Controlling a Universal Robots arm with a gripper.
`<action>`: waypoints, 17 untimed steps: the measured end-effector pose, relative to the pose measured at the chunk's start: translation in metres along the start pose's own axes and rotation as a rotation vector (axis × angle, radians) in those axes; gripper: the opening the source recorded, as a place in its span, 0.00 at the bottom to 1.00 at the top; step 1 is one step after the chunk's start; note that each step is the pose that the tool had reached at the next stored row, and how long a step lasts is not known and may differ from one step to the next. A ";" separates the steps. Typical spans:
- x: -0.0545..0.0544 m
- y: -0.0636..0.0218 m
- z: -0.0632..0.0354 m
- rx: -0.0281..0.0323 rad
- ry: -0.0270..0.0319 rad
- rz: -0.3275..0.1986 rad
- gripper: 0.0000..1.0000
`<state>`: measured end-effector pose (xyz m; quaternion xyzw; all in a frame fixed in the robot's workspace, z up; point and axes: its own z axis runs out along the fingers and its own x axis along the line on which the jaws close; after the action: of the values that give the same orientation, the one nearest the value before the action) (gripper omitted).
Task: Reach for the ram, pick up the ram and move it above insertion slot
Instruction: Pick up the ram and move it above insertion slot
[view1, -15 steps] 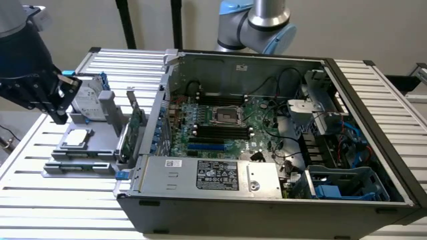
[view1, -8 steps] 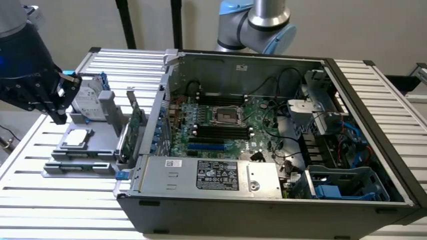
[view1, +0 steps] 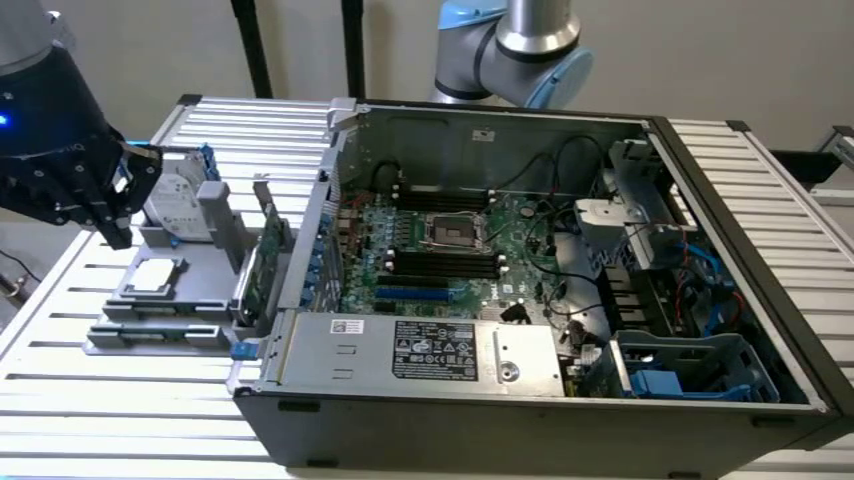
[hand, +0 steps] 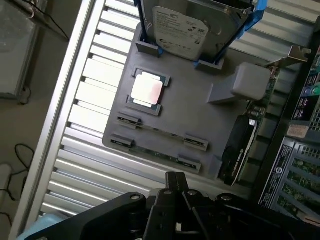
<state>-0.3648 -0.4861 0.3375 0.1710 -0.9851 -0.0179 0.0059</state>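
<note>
Tool (hand: 174, 179) near ram (hand: 161, 131), apart

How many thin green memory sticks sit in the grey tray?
2. One ram stick lies next to the square chip; the second stick lies parallel, near the tray's edge. Others may be hidden.

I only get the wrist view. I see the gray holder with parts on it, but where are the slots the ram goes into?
Observer: In the exterior view, the black memory slots sit on the motherboard, inside the open computer case.
Operator: Is the claw over the case?
Observer: No. The claw hangs outside the case, toward the exterior view's left, right next to the upright hard drive.
</note>
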 end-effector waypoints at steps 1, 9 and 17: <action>0.000 0.0000 0.0000 0.0001 0.0007 -0.019 0.11; 0.000 0.0000 0.0000 0.0009 0.0061 -0.165 0.11; 0.000 0.0000 0.0000 0.0017 0.0115 -0.309 0.11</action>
<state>-0.3648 -0.4861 0.3375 0.3209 -0.9469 -0.0168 0.0086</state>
